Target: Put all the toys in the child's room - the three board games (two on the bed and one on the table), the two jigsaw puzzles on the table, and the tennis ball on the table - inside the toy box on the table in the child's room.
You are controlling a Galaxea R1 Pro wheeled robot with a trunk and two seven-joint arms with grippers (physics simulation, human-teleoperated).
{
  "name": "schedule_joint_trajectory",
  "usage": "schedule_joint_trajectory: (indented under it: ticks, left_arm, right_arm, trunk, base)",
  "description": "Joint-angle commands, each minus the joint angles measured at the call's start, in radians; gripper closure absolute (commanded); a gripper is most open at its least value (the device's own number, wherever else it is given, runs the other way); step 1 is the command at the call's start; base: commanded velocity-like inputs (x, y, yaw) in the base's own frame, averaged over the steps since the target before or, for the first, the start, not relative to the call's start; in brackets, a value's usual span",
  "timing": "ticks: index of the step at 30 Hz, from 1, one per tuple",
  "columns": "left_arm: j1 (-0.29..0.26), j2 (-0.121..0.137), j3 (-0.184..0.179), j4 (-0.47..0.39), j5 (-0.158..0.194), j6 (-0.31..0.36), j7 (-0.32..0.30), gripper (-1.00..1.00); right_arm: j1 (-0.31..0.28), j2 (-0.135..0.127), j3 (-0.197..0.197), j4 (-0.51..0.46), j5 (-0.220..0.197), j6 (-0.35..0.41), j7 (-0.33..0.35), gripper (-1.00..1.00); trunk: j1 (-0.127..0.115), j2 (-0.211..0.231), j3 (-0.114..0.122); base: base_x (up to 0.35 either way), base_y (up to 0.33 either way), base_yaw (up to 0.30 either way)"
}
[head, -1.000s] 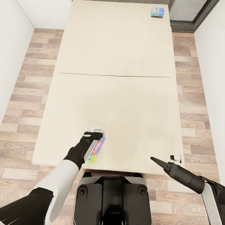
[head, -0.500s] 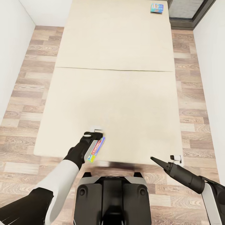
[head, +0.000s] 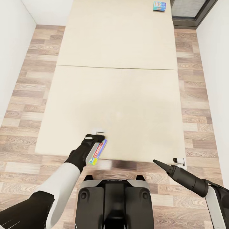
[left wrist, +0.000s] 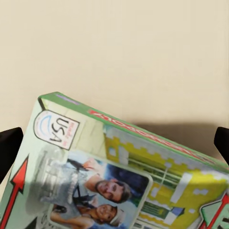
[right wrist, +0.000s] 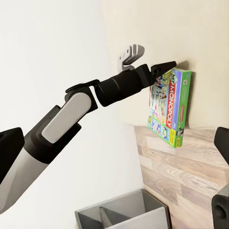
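Observation:
My left gripper point(head: 98, 140) is shut on the yellow-green-red board game point(head: 97, 151), holding it on edge over the near edge of the bed point(head: 117, 95). The left wrist view has the game's printed lid point(left wrist: 119, 176) close up between the two fingers. From the right wrist view the same game point(right wrist: 171, 107) hangs from the left gripper point(right wrist: 164, 67). A small blue board game point(head: 159, 5) lies at the bed's far right corner. My right gripper point(head: 158, 163) hovers open by the bed's near right corner, holding nothing.
Wood floor point(head: 28, 95) runs along both sides of the bed, closed in by white walls left and right. A dark glazed frame point(head: 190, 12) stands at the far right. My base point(head: 114, 197) is on the floor just before the bed.
The view has drawn back from the bed: its near edge sits higher in the picture and a strip of floor shows before my base. Both arms keep their pose, the game still held.

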Motion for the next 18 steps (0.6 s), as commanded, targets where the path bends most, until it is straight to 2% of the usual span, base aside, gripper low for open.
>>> schedule_joint_trajectory:
  ticks: [1, 18]
  left_arm:
    - [0.000, 0.000, -0.003, -0.001, 0.005, 0.005, 0.007, -1.00]
    - [-0.001, 0.000, -0.002, -0.001, 0.005, 0.005, 0.007, -1.00]
  right_arm:
    - [0.000, 0.000, -0.001, 0.000, -0.001, 0.005, 0.002, -1.00]
    - [0.000, 0.000, -0.001, 0.000, 0.000, 0.005, 0.002, -1.00]
  trunk:
    - [0.001, -0.002, -0.001]
    - [0.001, -0.002, -0.001]
  base:
    - [-0.007, 0.000, 0.000]
    - [-0.001, 0.000, 0.000]
